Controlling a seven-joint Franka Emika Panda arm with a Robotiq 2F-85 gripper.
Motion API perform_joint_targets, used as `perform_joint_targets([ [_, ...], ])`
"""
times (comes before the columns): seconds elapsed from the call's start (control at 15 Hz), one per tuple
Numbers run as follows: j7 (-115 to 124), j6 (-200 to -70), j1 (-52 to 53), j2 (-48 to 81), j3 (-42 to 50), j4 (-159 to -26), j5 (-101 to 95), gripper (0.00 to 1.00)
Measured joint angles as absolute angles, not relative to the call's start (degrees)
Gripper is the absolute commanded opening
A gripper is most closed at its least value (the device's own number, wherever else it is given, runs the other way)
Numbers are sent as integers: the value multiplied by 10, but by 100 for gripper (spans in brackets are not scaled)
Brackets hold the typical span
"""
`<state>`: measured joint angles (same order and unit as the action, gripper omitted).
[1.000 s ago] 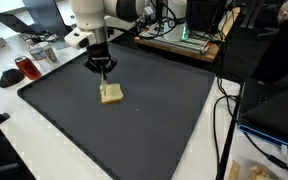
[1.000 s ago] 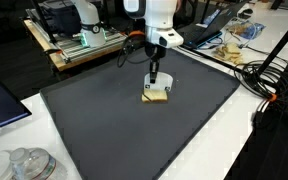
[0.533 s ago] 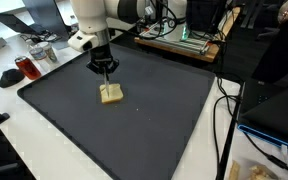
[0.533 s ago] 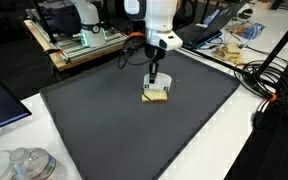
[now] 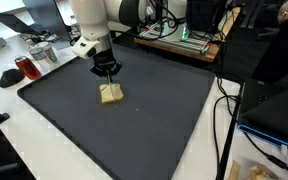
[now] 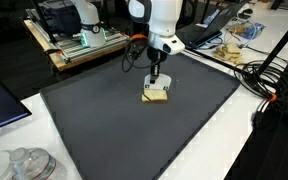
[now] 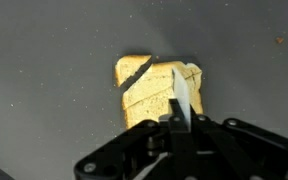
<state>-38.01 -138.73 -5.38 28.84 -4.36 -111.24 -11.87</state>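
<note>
A small pale slice of bread (image 5: 111,95) (image 6: 157,96) lies on the dark grey mat (image 5: 144,130) (image 6: 114,120), a little toward its back half. My gripper (image 5: 107,78) (image 6: 156,83) hangs straight down just over the slice, the fingers pressed together with a thin white plastic knife between them. In the wrist view the bread (image 7: 142,88) fills the middle, with a dark slanting crack across its upper left. The shut gripper (image 7: 180,97) reaches over its right part. Whether the tips touch the bread I cannot tell.
A red drink can (image 5: 25,68) and a black computer mouse stand beside the mat. Black cables (image 5: 224,110) run along another edge. A wooden crate with electronics (image 6: 79,45), plastic bottles (image 6: 29,165) and a tripod leg (image 6: 274,60) ring the mat.
The arm has shifted slightly sideways and a little lower over the bread. The gripper stays shut and the bread has not moved.
</note>
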Motion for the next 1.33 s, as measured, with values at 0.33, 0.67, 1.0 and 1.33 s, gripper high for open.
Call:
perform_joint_targets([
  [0.33, -395, -1387, -57, 314, -42, -1088, -119, 1],
  [0.67, -430, -1387, -74, 330, -47, -1072, -95, 1],
  [1.0, -508, -1376, -113, 343, -66, -1057, -30, 1],
  [1.33, -543, -1343, -122, 359, -69, -1028, -4, 1],
])
